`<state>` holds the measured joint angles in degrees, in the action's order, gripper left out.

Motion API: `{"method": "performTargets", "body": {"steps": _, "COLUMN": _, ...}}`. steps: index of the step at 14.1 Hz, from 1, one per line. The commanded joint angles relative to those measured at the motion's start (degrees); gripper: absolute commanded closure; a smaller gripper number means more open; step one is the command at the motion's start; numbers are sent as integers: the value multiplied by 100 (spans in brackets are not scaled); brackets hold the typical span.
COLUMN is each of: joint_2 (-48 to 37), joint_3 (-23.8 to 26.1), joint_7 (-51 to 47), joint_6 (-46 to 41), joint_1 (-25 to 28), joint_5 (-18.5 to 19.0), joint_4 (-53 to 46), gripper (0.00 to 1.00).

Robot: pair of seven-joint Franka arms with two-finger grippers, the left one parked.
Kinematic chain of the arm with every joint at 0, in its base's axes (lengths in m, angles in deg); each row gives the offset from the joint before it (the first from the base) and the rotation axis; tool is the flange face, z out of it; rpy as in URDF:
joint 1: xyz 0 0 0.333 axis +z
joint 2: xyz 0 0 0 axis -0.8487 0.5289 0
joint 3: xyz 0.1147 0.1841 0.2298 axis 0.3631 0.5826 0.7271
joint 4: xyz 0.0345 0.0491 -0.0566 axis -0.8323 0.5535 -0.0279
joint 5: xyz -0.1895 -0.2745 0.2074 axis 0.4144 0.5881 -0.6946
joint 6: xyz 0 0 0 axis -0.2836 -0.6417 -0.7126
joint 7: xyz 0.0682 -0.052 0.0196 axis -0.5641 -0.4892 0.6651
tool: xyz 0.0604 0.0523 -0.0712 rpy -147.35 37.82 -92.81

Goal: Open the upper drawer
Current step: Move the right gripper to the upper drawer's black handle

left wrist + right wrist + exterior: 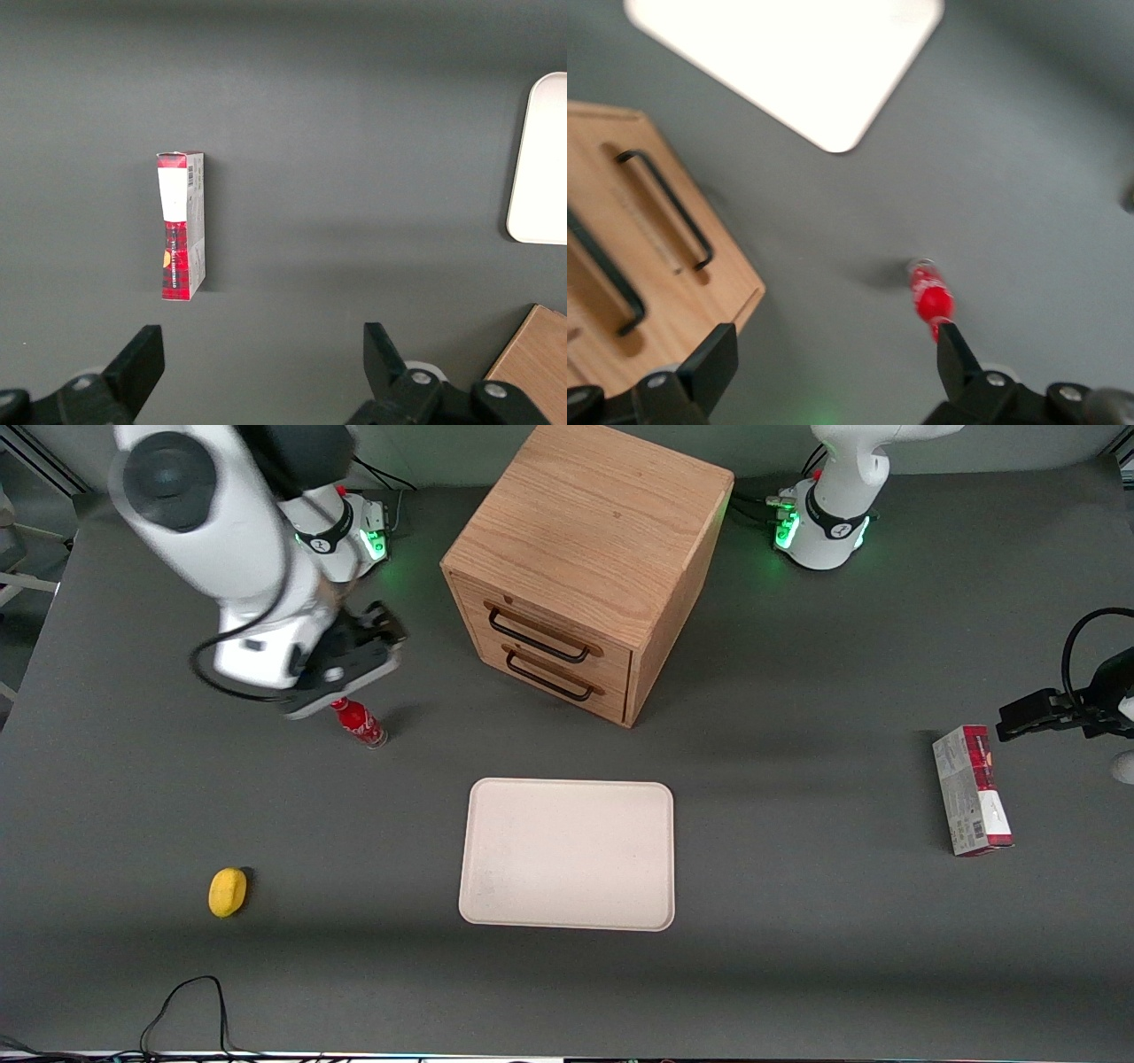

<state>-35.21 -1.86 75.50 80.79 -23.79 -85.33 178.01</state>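
With fingers spread and holding nothing, the gripper hangs above a red bottle, well apart from the upper drawer, whose long black handle runs level across the cabinet front.
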Motion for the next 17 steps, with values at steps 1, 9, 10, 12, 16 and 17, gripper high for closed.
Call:
{"method": "performTargets", "body": {"steps": 1, "joint_2": 354, "joint_3": -73, "joint_7": 70, "joint_6": -17, "joint_1": 525, "joint_5": 50, "joint_4": -352, "gripper": 0}}
{"method": "performTargets", "body": {"steps": 9, "joint_2": 935, "joint_3": -65, "joint_7": 87, "joint_6": 124, "joint_1": 1326, "joint_5": -11, "joint_4": -783, "gripper": 0}}
{"method": "performTargets", "body": {"steps": 10, "joint_2": 935, "joint_3": -65, "joint_7": 131, "joint_6": 124, "joint_1": 1344, "joint_5": -238, "joint_4": -757, "gripper": 0}}
{"method": "performTargets", "body": {"steps": 12, "joint_2": 882, "joint_3": -82, "joint_7": 175, "joint_6": 115, "joint_1": 1327, "joint_5": -669, "joint_4": -739, "gripper": 0}}
{"method": "performTargets", "body": {"steps": 16, "joint_2": 812, "joint_3": -152, "joint_7": 894, "joint_6": 80, "joint_1": 1301, "joint_5": -1214, "joint_4": -634, "gripper": 0}}
{"method": "performTargets", "body": {"steps": 17, "joint_2": 803, "joint_3": -161, "joint_7": 1061, "joint_6": 62, "joint_1": 1292, "joint_5": -1242, "joint_4": -582, "gripper": 0}}
